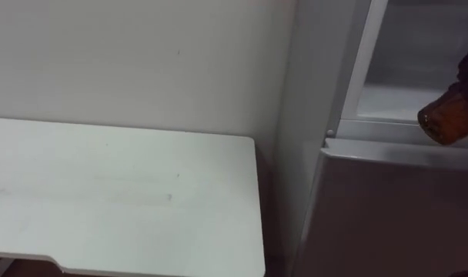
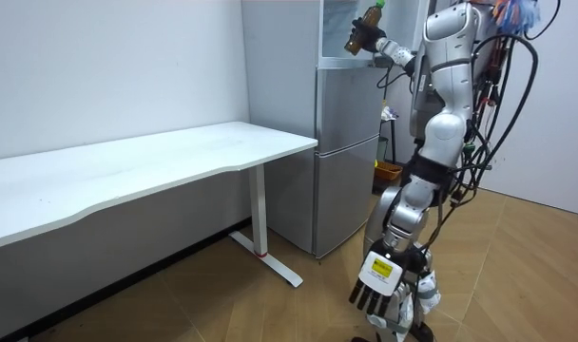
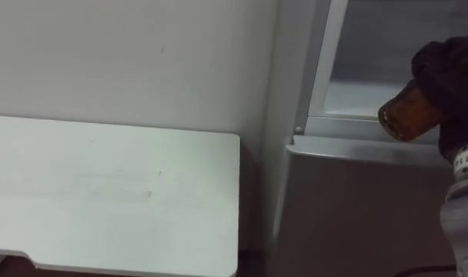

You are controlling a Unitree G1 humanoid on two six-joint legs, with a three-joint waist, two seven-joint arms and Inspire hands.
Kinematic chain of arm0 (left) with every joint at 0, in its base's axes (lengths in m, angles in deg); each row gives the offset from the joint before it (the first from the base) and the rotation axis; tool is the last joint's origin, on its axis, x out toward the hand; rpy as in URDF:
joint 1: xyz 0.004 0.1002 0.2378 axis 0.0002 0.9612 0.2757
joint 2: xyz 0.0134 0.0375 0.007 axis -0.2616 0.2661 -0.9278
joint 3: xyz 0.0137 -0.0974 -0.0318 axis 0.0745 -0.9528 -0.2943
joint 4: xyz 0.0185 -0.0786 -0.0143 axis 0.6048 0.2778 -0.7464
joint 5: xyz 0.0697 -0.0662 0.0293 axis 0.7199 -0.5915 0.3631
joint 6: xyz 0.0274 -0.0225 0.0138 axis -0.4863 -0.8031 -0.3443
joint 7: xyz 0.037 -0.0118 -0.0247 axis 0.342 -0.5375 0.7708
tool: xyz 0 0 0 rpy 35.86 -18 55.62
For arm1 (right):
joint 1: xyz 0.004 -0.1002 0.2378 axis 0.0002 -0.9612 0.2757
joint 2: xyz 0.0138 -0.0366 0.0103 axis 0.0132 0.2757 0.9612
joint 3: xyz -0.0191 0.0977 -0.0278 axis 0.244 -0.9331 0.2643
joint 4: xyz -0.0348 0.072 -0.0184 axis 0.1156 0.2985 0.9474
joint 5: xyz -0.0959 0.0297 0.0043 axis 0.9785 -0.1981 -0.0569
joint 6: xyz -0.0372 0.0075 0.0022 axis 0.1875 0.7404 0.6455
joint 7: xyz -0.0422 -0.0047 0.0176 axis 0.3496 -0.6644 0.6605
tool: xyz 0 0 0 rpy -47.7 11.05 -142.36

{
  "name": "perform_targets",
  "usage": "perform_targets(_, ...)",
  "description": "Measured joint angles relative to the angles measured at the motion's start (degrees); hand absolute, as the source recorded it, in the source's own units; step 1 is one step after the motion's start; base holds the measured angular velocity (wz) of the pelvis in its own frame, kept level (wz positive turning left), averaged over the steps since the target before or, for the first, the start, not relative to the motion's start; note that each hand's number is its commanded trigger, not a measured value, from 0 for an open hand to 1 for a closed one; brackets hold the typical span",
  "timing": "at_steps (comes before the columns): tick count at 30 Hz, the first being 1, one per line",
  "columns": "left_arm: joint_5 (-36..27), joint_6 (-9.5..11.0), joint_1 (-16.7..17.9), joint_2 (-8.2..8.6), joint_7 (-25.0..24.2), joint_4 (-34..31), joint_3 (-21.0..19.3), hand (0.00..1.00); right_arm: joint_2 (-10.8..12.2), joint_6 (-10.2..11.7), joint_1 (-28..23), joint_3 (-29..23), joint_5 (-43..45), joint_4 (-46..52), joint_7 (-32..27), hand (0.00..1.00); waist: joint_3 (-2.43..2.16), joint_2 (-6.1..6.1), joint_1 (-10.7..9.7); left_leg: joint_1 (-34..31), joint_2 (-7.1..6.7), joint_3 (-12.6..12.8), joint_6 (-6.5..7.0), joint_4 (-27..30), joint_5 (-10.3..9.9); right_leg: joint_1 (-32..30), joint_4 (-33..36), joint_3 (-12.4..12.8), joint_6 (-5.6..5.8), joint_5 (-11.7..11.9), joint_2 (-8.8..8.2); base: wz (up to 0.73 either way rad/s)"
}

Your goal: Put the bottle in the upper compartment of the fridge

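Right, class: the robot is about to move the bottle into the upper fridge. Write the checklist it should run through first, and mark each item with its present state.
1. Bottle held firmly: ok, the right hand has its fingers curled round the bottle.
2. Upper fridge open: ok, its pale inside shows.
3. Space on the shelf: ok where visible; the hand hides part.
4. Bottle above the lower door: ok in the room view.
5. Left hand out of the way: ok, hanging low, open.

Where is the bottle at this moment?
The bottle is in the right hand at the eye views' right edge, raised before the open upper fridge, just above the closed lower door.
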Motion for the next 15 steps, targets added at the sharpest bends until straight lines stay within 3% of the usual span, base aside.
perform_targets(4,1.1,-0.1,1.4,0.02,0.0,-1.2,0.0,0.0,0.0,0.0,1.6,0.0,-1.7,-4.7,-1.1,1.0,-0.36,0.61,0.0,0.1,-0.05,0.0,0.15,0.4,0.0,0.0,0.1,0.0,0.1,0.1,-0.1,0.0)
perform_targets(15,2.4,-0.3,3.8,-0.08,0.0,-1.7,-2.0,0.0,0.0,0.0,4.4,0.1,-3.0,-9.6,-4.2,1.0,-0.28,0.35,-0.1,-1.7,-0.21,-0.2,0.62,1.0,0.4,-2.3,1.7,-0.2,0.24,-0.2,-0.63,0.0)
